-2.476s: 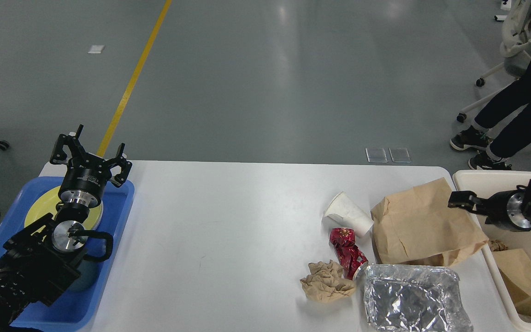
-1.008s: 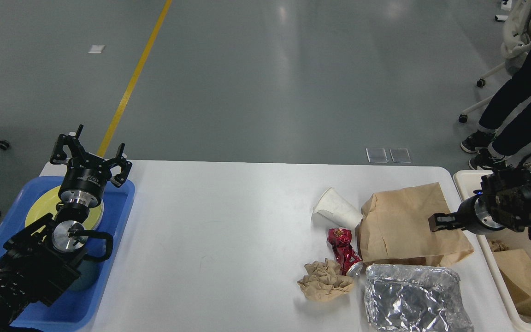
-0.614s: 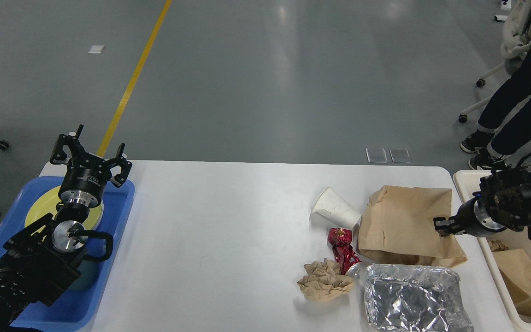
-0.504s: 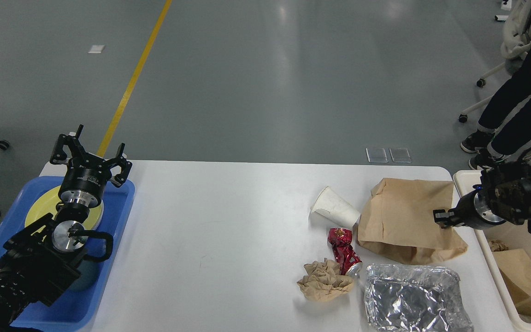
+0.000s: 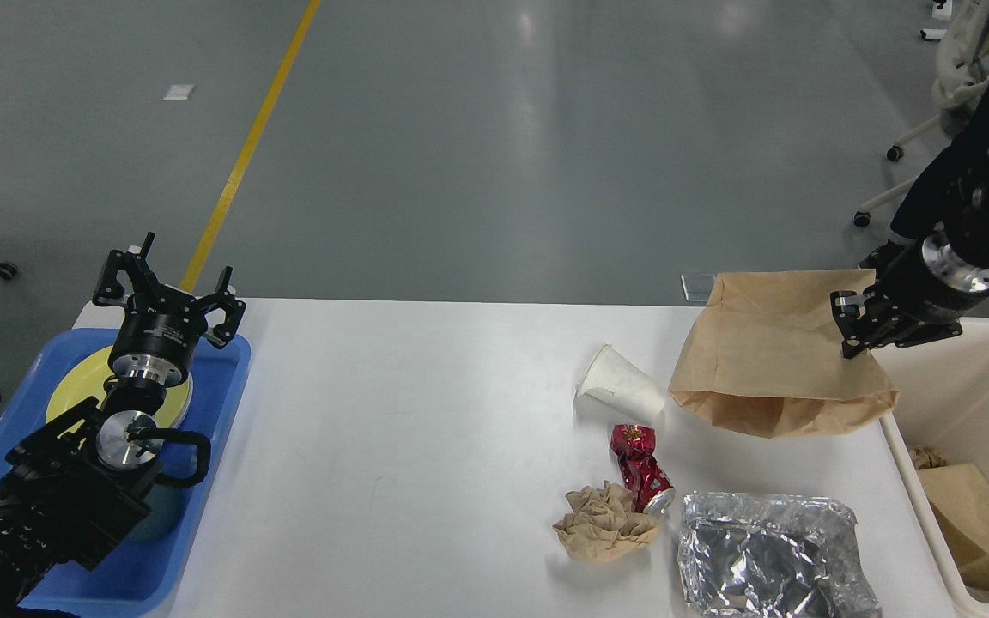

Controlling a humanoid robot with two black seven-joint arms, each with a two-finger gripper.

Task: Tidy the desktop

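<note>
One creased brown paper bag [image 5: 773, 356] hangs from the right pincer [image 5: 853, 324].

Cup [image 5: 621, 391] left of bag [image 5: 778, 360], seemingly on desktop [image 5: 426, 412].

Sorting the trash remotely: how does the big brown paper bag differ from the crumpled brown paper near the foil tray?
The paper bag is large, mostly flat and lifted off the desktop, pinched at its right edge by the right gripper. The crumpled paper is far smaller, wadded into a ball and lies untouched on the desktop beside the red can. Both are brown paper.
</note>
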